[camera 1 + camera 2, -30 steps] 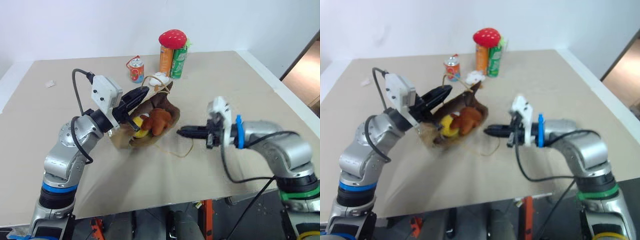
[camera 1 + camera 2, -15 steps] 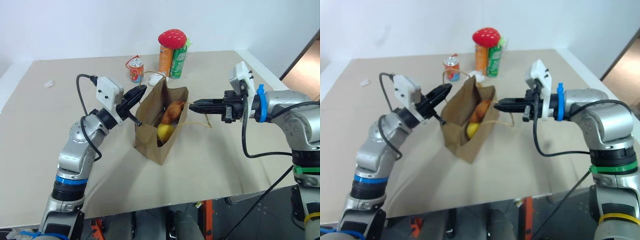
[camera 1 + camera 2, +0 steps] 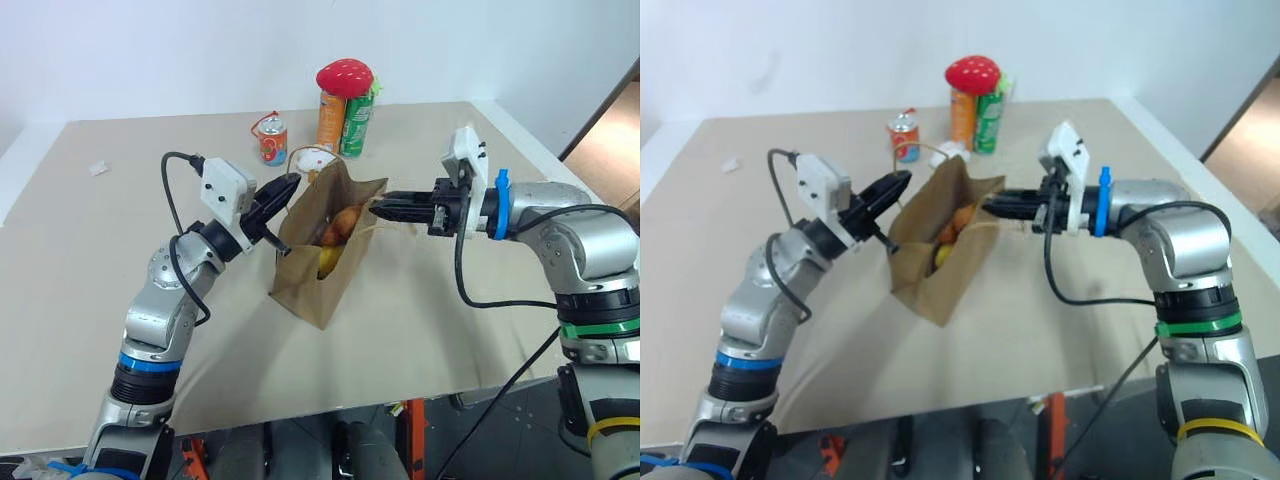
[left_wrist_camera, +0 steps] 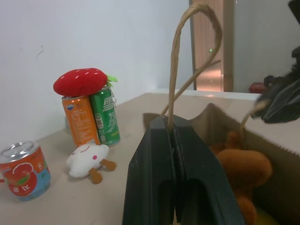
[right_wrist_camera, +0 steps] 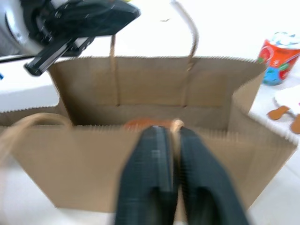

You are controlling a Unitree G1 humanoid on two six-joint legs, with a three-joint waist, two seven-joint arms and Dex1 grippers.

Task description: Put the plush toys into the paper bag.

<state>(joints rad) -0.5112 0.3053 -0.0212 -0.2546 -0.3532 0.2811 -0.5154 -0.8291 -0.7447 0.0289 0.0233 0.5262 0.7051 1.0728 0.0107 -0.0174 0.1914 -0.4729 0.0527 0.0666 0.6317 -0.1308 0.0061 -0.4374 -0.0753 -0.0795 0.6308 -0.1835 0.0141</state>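
The paper bag (image 3: 325, 255) stands upright near the middle of the worktop (image 3: 90, 260), mouth open, with both plush toys inside: the brown animal (image 3: 340, 225) uppermost and the yellow-and-white egg (image 3: 328, 260) below it. The left gripper (image 3: 283, 190) has its fingers (image 4: 173, 154) closed on one cord handle (image 4: 185, 56). The right gripper (image 3: 385, 207) sits at the opposite rim with a narrow gap between its fingers, a cord handle lying in that gap; whether it is still clamped cannot be told. Judged handling: the kraft paper is light, creases readily and gives little support, and the toys are soft and add little weight, so the bag is liable to tip if one handle is pulled sideways. The cord loops are the intended hold points; the serrated rim will crumple if pinched. Open room lies in front of and to either side of the bag. Behind it stand a small red can (image 3: 273, 140), a white plush (image 3: 316, 158) and two tall cans (image 3: 345, 120) capped by a strawberry plush (image 3: 345, 77), so keep movement away from that side
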